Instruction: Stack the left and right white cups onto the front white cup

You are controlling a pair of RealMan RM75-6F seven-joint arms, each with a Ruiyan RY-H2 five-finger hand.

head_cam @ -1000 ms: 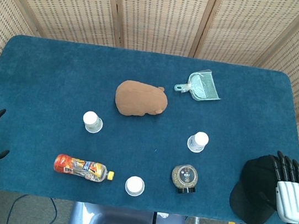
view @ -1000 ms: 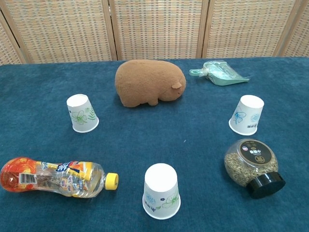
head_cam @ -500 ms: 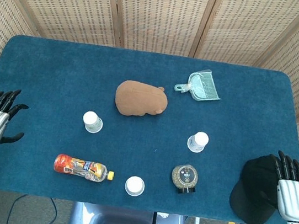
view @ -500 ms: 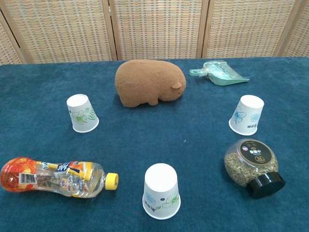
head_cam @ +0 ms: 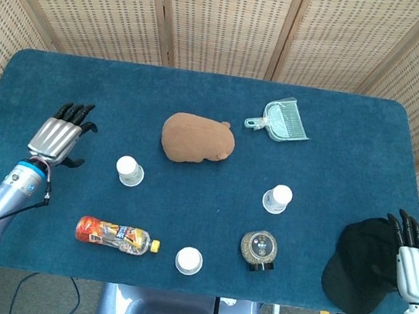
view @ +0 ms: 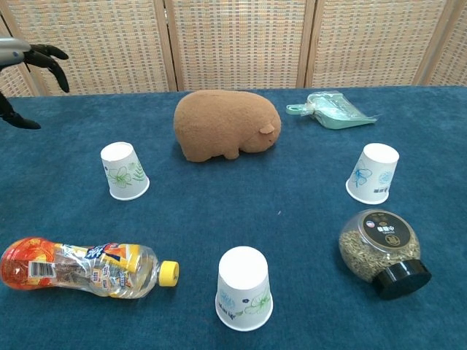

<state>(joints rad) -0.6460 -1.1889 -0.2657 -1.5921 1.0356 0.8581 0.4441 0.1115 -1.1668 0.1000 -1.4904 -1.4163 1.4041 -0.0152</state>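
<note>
Three white paper cups stand upside down on the blue table. The left cup (head_cam: 129,171) (view: 123,170) is left of centre, the right cup (head_cam: 277,198) (view: 373,173) is right of centre, and the front cup (head_cam: 188,261) (view: 244,288) is near the front edge. My left hand (head_cam: 60,139) (view: 22,64) hovers open to the left of the left cup, fingers spread, holding nothing. My right hand (head_cam: 415,262) is open at the right table edge, beside a black cap, far from the right cup.
A brown plush animal (head_cam: 195,139) lies behind the cups, with a mint dustpan (head_cam: 283,121) further back right. A lying drink bottle (head_cam: 114,236) is left of the front cup, a seed jar (head_cam: 259,249) right of it. The black cap (head_cam: 360,254) lies at the right edge.
My left hand has moved from the front left table edge inward toward the left cup. The right hand has barely shifted. The cups have not moved.
</note>
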